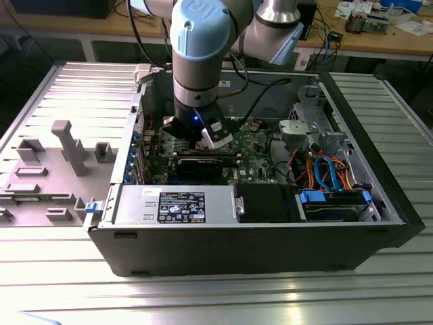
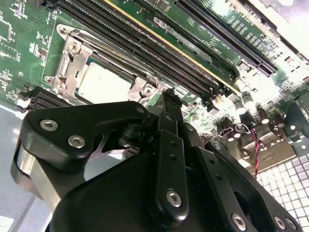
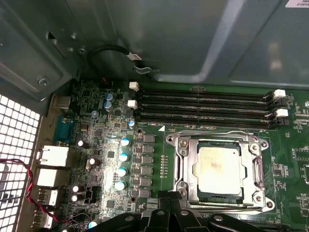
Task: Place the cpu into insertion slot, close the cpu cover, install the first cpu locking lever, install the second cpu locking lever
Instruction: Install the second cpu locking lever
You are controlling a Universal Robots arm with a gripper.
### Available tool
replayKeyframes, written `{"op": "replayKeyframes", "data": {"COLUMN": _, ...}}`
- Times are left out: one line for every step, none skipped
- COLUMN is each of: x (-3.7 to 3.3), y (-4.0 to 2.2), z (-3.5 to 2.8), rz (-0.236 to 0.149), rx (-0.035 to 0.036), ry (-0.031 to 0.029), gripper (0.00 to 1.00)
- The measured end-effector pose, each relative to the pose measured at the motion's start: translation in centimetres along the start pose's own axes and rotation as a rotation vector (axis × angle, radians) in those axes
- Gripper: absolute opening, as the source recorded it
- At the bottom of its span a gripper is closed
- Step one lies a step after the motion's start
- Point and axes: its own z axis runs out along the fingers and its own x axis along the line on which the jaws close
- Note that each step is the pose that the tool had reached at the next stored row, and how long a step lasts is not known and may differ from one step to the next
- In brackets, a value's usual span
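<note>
— Inside the open case (image 1: 257, 223) on the ribbed table (image 1: 203, 298), where does the tool (image 1: 215, 137) sit?
— Low over the green board (image 3: 154, 159), just beside the slot (image 3: 219, 170); in the exterior view the arm (image 1: 197, 54) drops straight down between the case's far wall and the black card (image 1: 203, 166) nearer the camera; room is tight on both sides.
— And the cpu (image 3: 218, 167)?
— Seated in the slot, silvery face up; the cover (image 3: 182, 164) lies flat around it, its frame framing the chip on all four edges; the second wrist view shows the same chip (image 2: 104, 82) inside the frame (image 2: 72, 63).
— What borders it?
— Long memory slots (image 3: 203, 108) run along one edge, close by; capacitors (image 3: 123, 157) stand near another; the case wall (image 3: 193, 38) rises beyond the memory slots.
— Fingers apart or together?
— Together, it seems; in the second wrist view the black fingers (image 2: 169, 140) meet at a narrow tip with nothing between them, beside the cover's corner.
</note>
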Motion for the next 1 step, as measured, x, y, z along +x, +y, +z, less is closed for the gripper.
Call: {"op": "replayKeyframes", "data": {"x": 0.0, "y": 0.0, "z": 0.0, "rz": 0.0, "rx": 0.0, "ry": 0.0, "gripper": 0.11}}
